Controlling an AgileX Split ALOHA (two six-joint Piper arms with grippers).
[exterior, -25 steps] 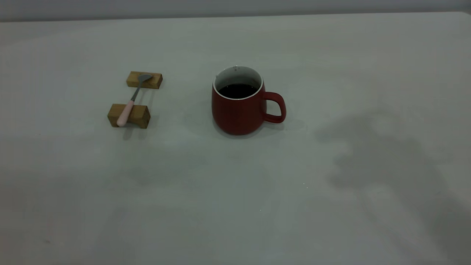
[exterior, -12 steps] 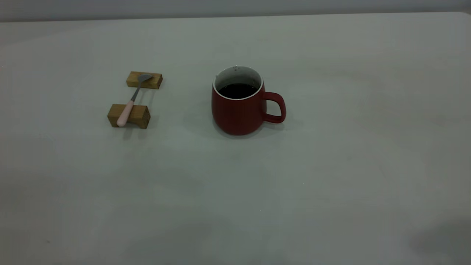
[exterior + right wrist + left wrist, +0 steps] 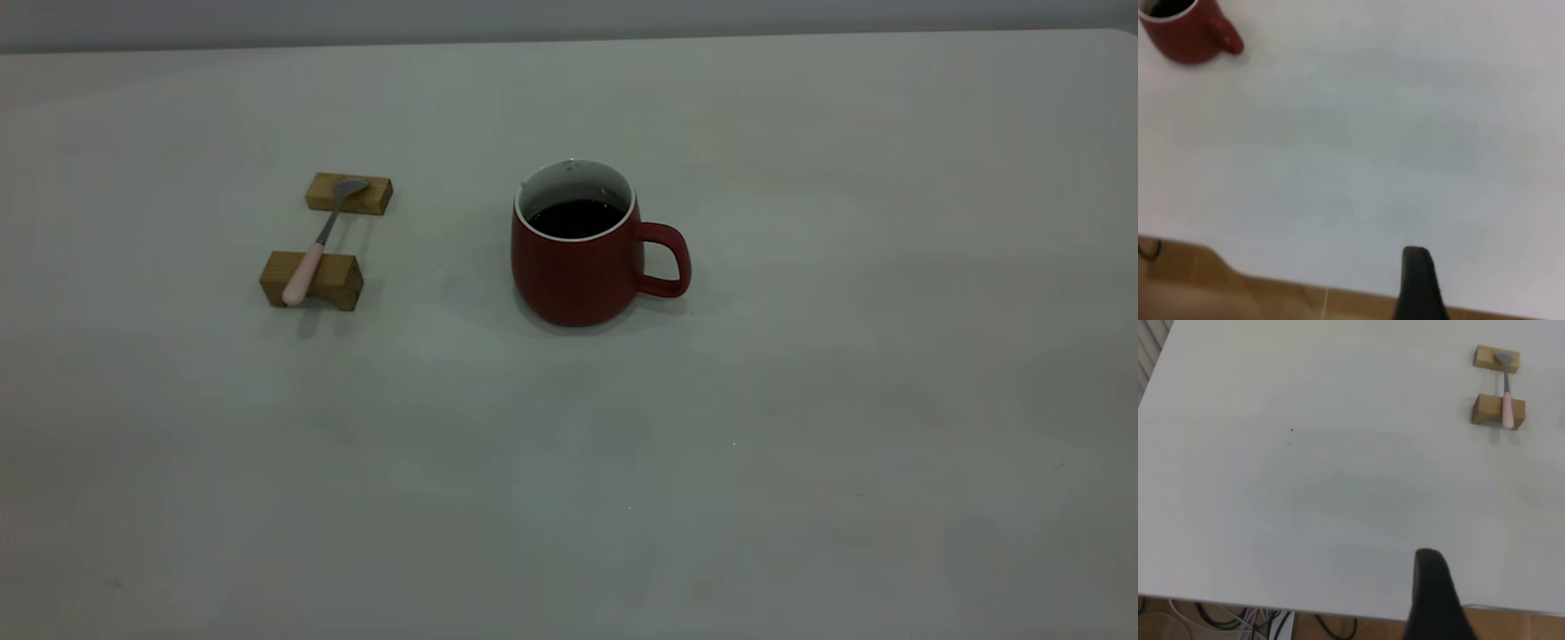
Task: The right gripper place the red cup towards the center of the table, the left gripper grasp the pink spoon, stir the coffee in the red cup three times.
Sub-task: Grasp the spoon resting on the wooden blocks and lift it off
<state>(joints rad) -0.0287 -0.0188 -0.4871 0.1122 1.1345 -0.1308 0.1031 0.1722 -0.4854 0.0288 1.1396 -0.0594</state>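
The red cup [image 3: 578, 244] stands upright near the middle of the table [image 3: 800, 400], coffee [image 3: 574, 218] inside, handle toward the right arm's side. The pink spoon [image 3: 318, 240] lies across two wooden blocks [image 3: 313, 279] to its left, well apart. Each wrist view shows only one dark finger of its gripper, so their state cannot be told.

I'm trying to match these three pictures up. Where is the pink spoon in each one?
Exterior view: the pink spoon lies at left, bridging two wooden blocks, left of the red cup.
Left wrist view: upper right corner, on the same blocks.
Right wrist view: not in it.
Shared landmark: the blocks, in both views showing the spoon.
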